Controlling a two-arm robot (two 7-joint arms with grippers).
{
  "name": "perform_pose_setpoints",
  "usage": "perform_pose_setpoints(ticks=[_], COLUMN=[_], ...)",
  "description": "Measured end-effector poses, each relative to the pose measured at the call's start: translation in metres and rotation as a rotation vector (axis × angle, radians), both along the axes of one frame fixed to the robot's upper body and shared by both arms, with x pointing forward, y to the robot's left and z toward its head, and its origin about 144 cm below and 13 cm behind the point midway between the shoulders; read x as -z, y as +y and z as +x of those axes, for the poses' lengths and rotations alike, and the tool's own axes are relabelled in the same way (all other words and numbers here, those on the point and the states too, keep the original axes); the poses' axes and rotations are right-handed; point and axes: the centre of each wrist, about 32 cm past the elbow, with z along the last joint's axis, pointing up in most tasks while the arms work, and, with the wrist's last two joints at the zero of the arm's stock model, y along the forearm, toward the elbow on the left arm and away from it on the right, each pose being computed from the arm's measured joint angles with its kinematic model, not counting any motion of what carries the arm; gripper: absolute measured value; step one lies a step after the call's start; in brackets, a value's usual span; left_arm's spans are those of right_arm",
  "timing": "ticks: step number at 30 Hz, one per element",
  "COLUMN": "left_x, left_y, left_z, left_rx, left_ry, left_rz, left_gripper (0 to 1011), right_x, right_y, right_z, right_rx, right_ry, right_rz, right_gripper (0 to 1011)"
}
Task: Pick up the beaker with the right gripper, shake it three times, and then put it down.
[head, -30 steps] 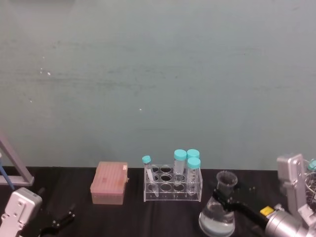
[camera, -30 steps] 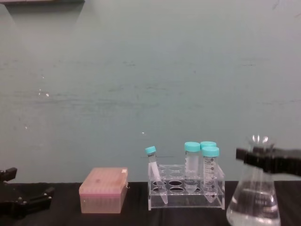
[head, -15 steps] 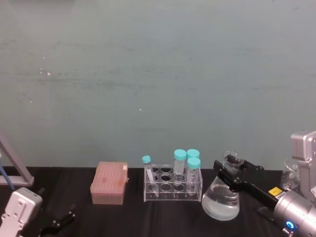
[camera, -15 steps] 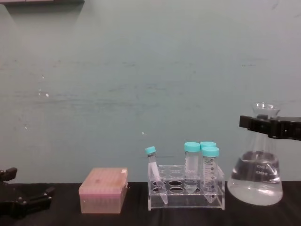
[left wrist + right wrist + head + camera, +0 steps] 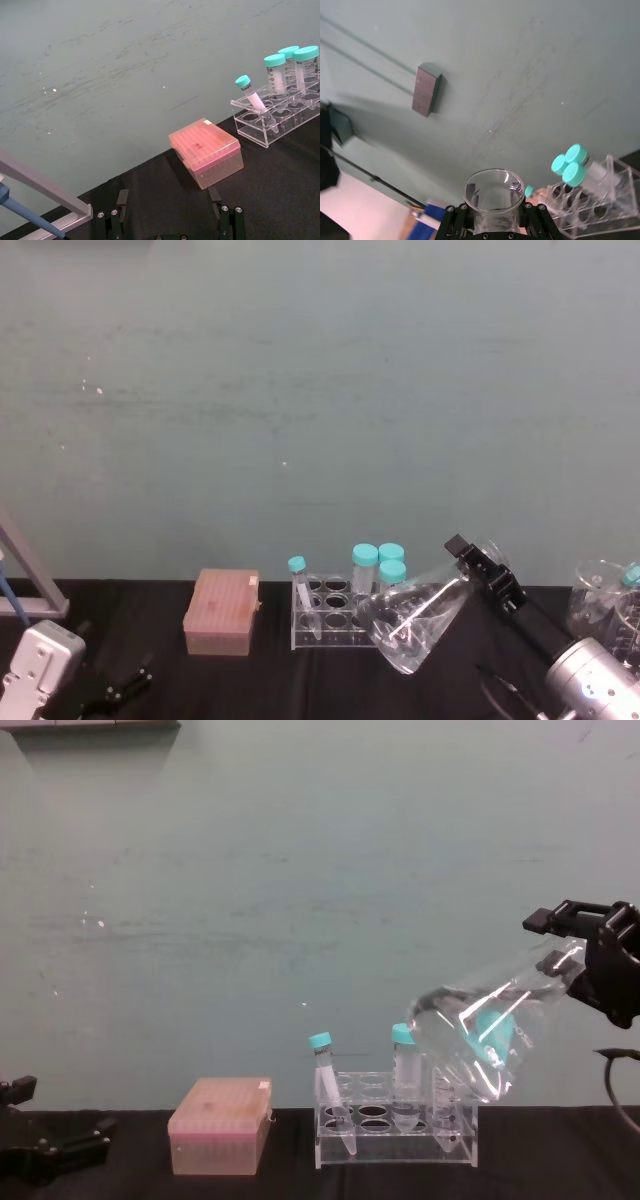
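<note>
Beaker [image 5: 415,625]: clear glass with a wide base, narrow neck, flared rim and clear liquid inside. Held clear of the black desk [image 5: 250,680] and steeply tilted, base low toward the robot's left, neck high toward its right. From the chest, beaker [image 5: 478,1032] seen in front of the right end of the tube rack [image 5: 385,1138], blurring the tubes behind it.

Right claw [image 5: 485,568]: black, clamped on the beaker's neck just under the rim, one finger on each side. At the right edge in the chest view [image 5: 562,945]. From its own wrist [image 5: 492,220], open rim of the beaker [image 5: 494,192] directly ahead of the fingers.

Left claw [image 5: 170,220]: low at the left over the desk, fingers spread wide, holding nothing.

Tube rack [image 5: 322,618]: clear plastic, standing on the desk mid-scene, carrying teal-capped tubes [image 5: 365,556], the leftmost one slanted.

Box [image 5: 222,612]: pink, lidded, on the desk just left of the rack, not touching it.
</note>
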Motion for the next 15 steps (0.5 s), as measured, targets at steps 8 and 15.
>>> perform_pose_setpoints(ticks=[8,15], left_x=[0.0,0.0], left_y=[0.0,0.0], left_z=[0.0,0.0], left_rx=[0.0,0.0], left_ry=[0.0,0.0], left_rz=[0.0,0.0], left_gripper=[1000,1000], right_x=[0.0,-0.007], right_y=[0.0,-0.022], right_z=[0.0,0.015], right_rx=[-0.004,0.032], right_ry=[0.057,-0.265], right_rz=[0.029,-0.624], right_gripper=[451,451])
